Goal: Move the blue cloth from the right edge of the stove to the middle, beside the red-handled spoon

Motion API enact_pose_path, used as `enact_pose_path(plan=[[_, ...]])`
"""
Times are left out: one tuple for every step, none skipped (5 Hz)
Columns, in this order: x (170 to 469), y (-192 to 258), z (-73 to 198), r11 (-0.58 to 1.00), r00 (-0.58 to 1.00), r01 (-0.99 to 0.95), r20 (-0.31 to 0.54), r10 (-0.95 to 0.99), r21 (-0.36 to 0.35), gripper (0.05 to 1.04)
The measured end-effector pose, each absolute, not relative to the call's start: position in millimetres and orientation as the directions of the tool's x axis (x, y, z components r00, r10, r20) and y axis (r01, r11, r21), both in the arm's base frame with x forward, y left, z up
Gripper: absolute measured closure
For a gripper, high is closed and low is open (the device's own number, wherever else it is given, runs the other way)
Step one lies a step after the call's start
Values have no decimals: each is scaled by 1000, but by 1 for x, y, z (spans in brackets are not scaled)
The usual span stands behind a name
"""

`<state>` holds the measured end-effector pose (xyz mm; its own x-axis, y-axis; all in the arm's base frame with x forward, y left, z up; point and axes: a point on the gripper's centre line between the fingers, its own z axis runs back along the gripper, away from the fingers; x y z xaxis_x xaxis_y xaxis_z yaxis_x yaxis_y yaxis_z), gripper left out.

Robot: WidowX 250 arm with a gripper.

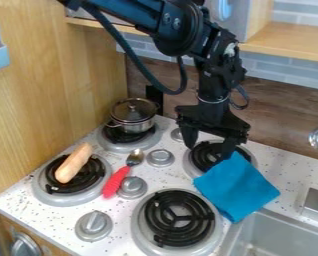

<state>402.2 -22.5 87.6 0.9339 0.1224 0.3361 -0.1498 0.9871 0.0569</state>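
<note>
**Black two-finger hand (pixel 209 150) spread open at the flat blue cloth (pixel 236 187)!**

Here's the broad, white, speckled surface (pixel 282 165), set against a wood-look back panel. In from the top comes the black, jointed robot arm (pixel 182 30), hand hanging down over the rear right of the stove, fingers well apart, one of them right at the cloth's upper edge; whether they touch, I can't tell. At lower right, the grey rectangular sink (pixel 275 235)!

Now the cloth: it lies at a slant, its top over part of the round rear-right burner (pixel 205 156), its lower end beside the sink. Just left of it sits the big black-coiled front burner (pixel 178 217). Up at rear left, a lidded silver metal pot (pixel 133 115) rests on its own burner. Nearer, the tan, sausage-shaped toy (pixel 73 163) lies diagonally across the left burner's black coil (pixel 88 180). And between the burners, the metal spoon with a ridged red handle (pixel 116 181), bowl end pointing to the rear! Round grey knobs (pixel 93 226) dot the surface, one right beside that red handle.
</note>
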Motion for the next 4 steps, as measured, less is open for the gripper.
enact_pose_path(plan=[[398, -22, 70, 987, 950, -147, 290, 120, 71, 77], [408, -20, 59, 983, 965, -147, 236, 117, 112, 77], [419, -31, 50, 987, 967, -122, 235, 94, 109, 77], [429, -39, 39, 988, 970, -110, 230, 83, 106, 77]])
